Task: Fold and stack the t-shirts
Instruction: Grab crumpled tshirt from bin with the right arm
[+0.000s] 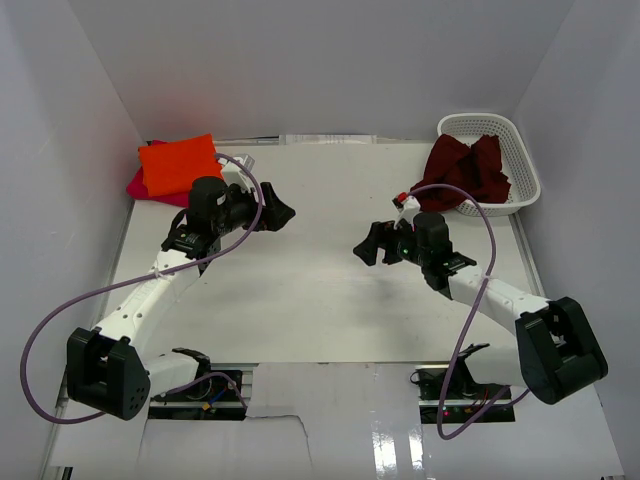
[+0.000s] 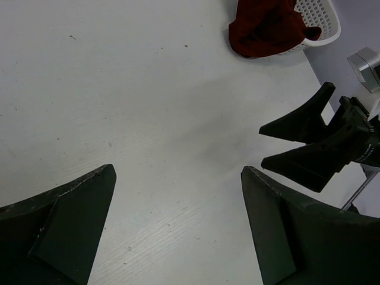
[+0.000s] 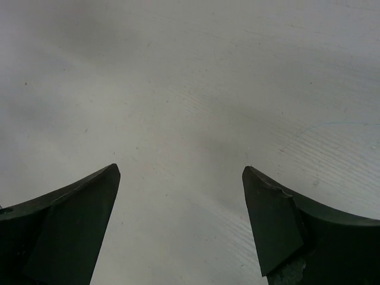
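Observation:
A folded orange t-shirt [image 1: 177, 163] lies on a folded magenta-pink t-shirt [image 1: 140, 186] at the table's back left corner. A crumpled dark maroon t-shirt [image 1: 466, 170] hangs out of the white mesh basket [image 1: 524, 165] at the back right; it also shows in the left wrist view [image 2: 265, 28]. My left gripper [image 1: 281, 212] is open and empty over the bare table, right of the stack. My right gripper [image 1: 366, 245] is open and empty over the table's middle, facing the left one. It shows in the left wrist view [image 2: 297, 145].
White walls close in the table on the left, back and right. The basket [image 2: 323, 27] stands against the right wall. Purple cables loop off both arms. Gaps and wiring show at the near edge by the arm bases.

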Controlling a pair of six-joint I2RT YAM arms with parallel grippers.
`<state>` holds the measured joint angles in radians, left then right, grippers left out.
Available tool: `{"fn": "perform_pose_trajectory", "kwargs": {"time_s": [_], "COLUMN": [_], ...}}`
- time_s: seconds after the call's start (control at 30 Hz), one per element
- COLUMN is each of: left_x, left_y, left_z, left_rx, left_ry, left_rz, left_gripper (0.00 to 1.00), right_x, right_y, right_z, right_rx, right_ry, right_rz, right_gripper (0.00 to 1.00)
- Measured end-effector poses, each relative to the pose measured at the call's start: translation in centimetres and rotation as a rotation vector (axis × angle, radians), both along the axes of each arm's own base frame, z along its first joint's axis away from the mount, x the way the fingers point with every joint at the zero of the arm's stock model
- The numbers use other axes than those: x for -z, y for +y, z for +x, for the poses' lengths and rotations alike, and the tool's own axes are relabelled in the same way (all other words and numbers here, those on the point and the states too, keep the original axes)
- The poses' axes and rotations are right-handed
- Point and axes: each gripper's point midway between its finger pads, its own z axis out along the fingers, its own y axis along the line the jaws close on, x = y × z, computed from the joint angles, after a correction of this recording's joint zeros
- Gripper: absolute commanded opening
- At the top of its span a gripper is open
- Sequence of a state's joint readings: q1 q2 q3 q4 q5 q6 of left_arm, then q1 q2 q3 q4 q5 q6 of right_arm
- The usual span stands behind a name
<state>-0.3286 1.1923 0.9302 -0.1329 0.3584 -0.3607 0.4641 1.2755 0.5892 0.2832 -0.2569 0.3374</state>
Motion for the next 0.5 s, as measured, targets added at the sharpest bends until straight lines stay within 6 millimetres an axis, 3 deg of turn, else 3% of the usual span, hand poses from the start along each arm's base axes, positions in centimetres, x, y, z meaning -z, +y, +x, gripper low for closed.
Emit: {"fn": "perform_pose_trajectory", "kwargs": {"time_s": [0.23, 0.37, 0.5], "left_x": [-0.1, -0.2, -0.4], "left_y": [-0.1, -0.1, -0.1], "left_z": [-0.1, -0.1, -0.2], "left_rx": [0.003, 0.006, 0.006], "left_ry": [0.002, 0.0, -0.005], "left_rz": [-0.004, -0.007, -0.01], "left_gripper": [0.97, 0.98, 0.98], "right_x": [-0.9, -2.8, -4.3], "right_y": [-1.7, -4.6, -9.5], "right_z": [1.2, 5.0, 9.5], "right_rx": [0.104, 0.236, 0.439], "right_ry": [0.019, 0.053, 0.082], "right_rz": [-0.065, -0.11, -0.192], "right_gripper": [0.9, 0.91, 0.91]}}
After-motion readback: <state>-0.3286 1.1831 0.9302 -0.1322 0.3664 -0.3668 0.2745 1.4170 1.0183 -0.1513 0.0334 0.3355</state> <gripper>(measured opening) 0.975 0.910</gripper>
